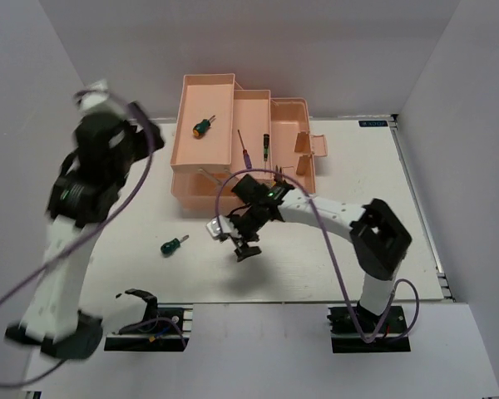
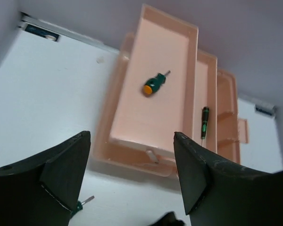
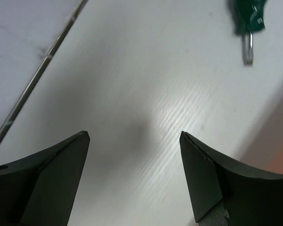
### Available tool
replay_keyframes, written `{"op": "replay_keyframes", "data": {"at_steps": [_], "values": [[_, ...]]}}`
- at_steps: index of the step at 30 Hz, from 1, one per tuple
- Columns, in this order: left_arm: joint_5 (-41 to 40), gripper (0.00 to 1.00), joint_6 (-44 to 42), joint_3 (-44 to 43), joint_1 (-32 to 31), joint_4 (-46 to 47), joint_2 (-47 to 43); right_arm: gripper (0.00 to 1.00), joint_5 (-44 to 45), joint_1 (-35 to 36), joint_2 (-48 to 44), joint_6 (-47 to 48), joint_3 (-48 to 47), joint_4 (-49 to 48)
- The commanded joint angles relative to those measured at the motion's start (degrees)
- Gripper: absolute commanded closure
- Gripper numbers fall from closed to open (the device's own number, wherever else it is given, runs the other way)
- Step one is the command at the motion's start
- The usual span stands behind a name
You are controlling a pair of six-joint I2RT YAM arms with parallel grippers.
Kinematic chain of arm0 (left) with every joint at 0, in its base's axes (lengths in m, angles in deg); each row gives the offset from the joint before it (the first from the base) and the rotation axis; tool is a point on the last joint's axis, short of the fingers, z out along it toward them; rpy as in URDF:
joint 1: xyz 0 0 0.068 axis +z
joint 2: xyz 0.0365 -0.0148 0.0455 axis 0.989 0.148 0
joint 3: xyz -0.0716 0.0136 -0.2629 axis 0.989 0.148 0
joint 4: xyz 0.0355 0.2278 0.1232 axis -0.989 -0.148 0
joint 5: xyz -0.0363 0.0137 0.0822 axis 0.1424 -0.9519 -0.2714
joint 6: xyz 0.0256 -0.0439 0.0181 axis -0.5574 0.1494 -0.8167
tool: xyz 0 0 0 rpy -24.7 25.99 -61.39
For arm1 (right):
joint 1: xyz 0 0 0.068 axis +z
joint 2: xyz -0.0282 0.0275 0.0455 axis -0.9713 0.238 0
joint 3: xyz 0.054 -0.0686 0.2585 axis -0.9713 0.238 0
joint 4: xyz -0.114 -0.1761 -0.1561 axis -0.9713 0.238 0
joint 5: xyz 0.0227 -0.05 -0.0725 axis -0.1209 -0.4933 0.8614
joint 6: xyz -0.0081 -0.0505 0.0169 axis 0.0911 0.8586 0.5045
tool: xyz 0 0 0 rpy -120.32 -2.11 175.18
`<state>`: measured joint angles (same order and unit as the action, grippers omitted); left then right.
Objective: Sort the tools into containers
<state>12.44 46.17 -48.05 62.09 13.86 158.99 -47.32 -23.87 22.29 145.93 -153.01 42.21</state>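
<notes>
On my feed the toolbox [image 2: 153, 120] reads as smooth salmon-pink plastic with a soft sheen. The table [image 3: 146, 94] is matt white with a fine ribbed grain. The stubby green-handled screwdriver [image 3: 248, 21] has a glossy plastic handle and a bright metal shaft. The fingers [image 3: 52, 179] of the right gripper [image 3: 134, 135] look matt black.

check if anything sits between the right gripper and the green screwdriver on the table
Nothing visible does. The right gripper is open above bare table, and the green screwdriver lies apart from it with only white surface between.
</notes>
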Motion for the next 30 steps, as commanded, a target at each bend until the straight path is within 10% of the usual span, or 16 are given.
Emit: {"op": "replay_keyframes", "data": {"at_steps": [1,10,30], "values": [[-11.16,0.18,6.02,9.37,0.15,-5.41,-13.63,0.17,2.34,4.24,5.63,2.34,-4.68,-8.63],[-8.00,0.18,12.89,19.32,-0.37,-11.67,-28.32,0.15,11.29,11.71,21.80,-8.39,-22.08,-18.39],[-6.33,0.18,12.36,14.66,-0.38,-17.47,-28.86,0.30,12.45,14.09,38.25,-18.07,-38.00,-18.15]]}}
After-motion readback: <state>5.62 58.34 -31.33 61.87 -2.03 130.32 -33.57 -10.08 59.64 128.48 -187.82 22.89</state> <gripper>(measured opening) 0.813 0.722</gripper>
